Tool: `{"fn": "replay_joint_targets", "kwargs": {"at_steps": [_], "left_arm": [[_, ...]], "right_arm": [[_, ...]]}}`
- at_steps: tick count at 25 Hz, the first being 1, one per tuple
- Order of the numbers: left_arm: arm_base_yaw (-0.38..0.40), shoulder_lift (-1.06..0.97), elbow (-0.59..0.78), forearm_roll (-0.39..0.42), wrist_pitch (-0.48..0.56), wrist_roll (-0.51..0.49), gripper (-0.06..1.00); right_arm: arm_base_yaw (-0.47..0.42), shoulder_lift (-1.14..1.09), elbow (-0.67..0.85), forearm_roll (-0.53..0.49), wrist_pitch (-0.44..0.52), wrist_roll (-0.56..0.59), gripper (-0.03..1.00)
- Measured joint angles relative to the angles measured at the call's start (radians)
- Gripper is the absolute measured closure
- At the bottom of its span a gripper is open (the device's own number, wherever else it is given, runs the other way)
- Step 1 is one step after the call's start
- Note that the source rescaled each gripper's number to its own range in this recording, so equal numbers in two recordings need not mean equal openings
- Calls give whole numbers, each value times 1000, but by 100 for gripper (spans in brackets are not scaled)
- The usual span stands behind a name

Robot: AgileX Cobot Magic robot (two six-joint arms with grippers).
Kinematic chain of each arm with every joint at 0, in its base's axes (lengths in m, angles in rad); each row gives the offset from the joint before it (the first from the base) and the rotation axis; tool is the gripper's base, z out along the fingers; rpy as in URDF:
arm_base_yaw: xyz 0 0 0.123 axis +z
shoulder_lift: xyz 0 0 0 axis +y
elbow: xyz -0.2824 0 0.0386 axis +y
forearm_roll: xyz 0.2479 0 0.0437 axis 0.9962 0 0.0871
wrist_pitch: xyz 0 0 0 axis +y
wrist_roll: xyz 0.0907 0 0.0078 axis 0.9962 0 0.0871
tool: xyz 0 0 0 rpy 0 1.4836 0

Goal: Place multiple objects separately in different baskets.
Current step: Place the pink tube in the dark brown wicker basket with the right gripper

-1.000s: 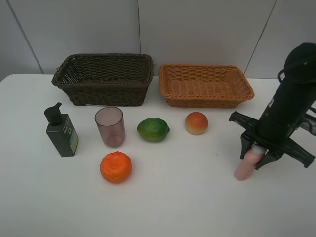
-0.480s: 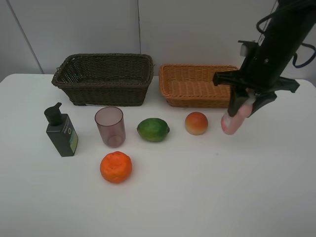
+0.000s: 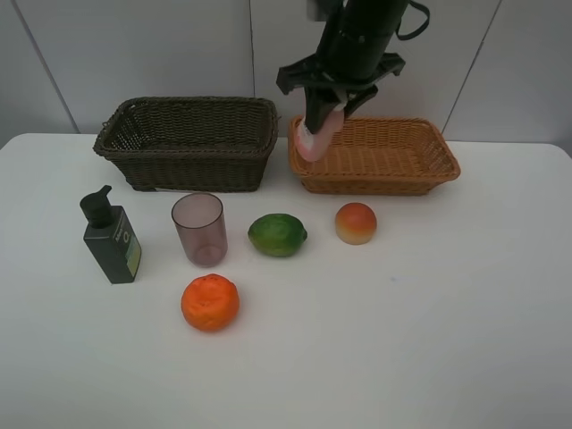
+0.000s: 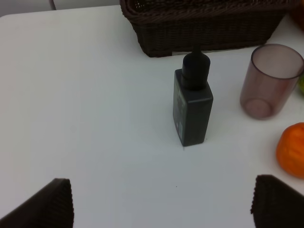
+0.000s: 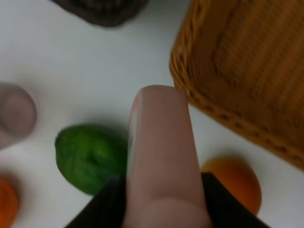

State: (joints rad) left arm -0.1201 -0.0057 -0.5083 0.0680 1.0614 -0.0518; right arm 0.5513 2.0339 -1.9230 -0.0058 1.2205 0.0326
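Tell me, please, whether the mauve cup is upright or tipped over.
Upright: the cup stands on its base, open mouth facing up, and looks empty.

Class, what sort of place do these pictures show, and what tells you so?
Probably a robot lab test bench: plain white table, grey panelled wall, black robot arm holding a pink bottle.

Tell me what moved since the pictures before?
The right gripper, shut on the pink bottle, lifted it off the table and carried it left, up by the left end of the tan basket. The tangerine, lime, peach, cup, pump bottle and dark basket stayed put.
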Motion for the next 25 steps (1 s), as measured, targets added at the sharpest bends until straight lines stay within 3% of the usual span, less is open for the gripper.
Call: {"fn": "replay_joint_targets", "kwargs": {"at_steps": [5, 8, 18, 25], "left_arm": [[0, 0, 0, 0, 0, 0, -3], [0, 0, 0, 0, 0, 0, -3], [0, 0, 0, 0, 0, 0, -3], [0, 0, 0, 0, 0, 0, -3]], "right_arm": [[55, 135, -226, -4, -1, -22, 96], [76, 185, -302, -4, -64, -23, 96], [100, 294, -319, -29, -401, -23, 96], [100, 384, -319, -62, -500, -25, 96]]}}
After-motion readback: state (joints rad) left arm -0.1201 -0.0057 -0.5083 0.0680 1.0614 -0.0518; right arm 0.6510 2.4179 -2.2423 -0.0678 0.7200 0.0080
